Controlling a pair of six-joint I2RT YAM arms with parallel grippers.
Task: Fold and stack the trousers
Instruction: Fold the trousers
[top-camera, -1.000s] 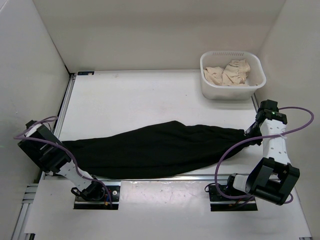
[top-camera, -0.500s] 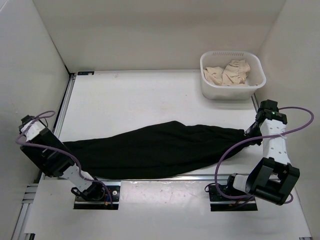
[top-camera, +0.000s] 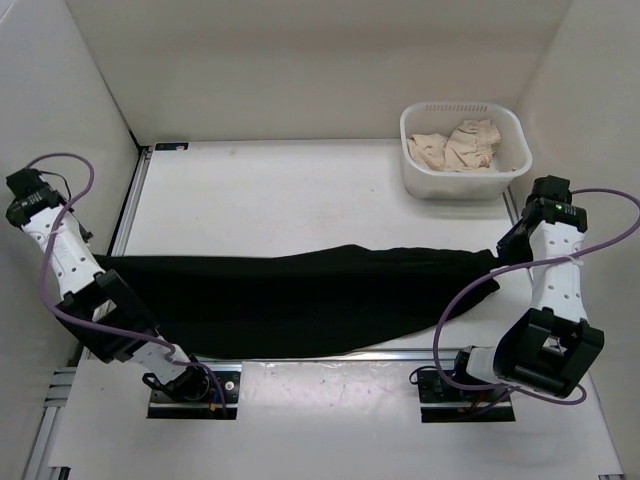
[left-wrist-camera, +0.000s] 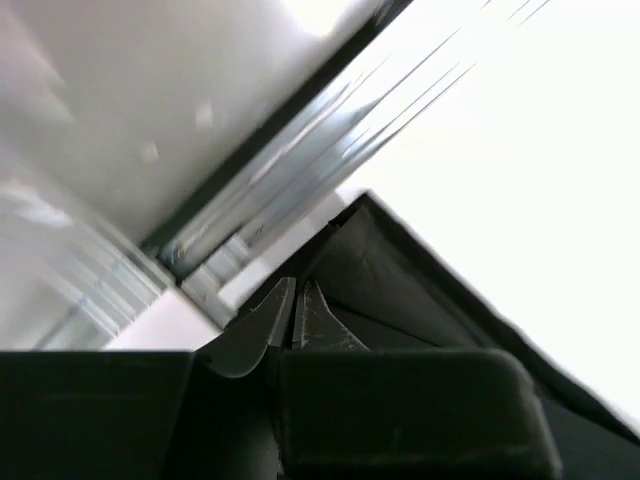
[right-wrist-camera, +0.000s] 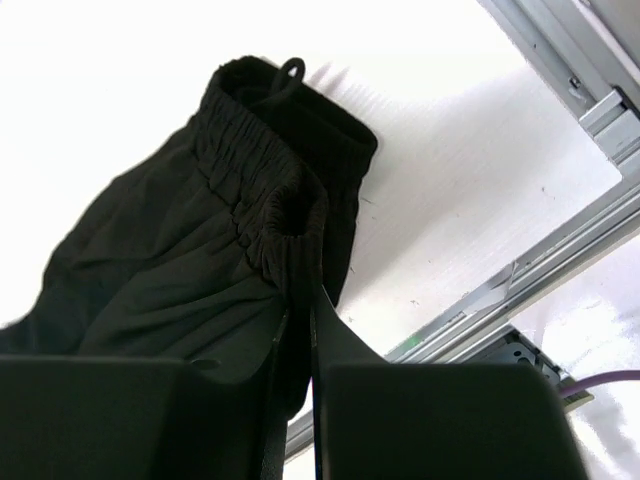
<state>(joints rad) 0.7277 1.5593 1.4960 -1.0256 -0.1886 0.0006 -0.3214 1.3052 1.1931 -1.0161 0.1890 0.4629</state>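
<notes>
"Holding anything, the grippers?"
"Both are. The left gripper (left-wrist-camera: 297, 300) has its fingers pressed almost together on a corner at the left end of the black trousers (top-camera: 300, 300). The right gripper (right-wrist-camera: 300, 315) is clamped on the elastic waistband."
"Where do the trousers lie?"
"Stretched long across the near side of the white tabletop (top-camera: 280, 200), between the two arms, waist to the right. A white basket (top-camera: 460, 186) of beige clothes (top-camera: 460, 145) sits at the far right."
</notes>
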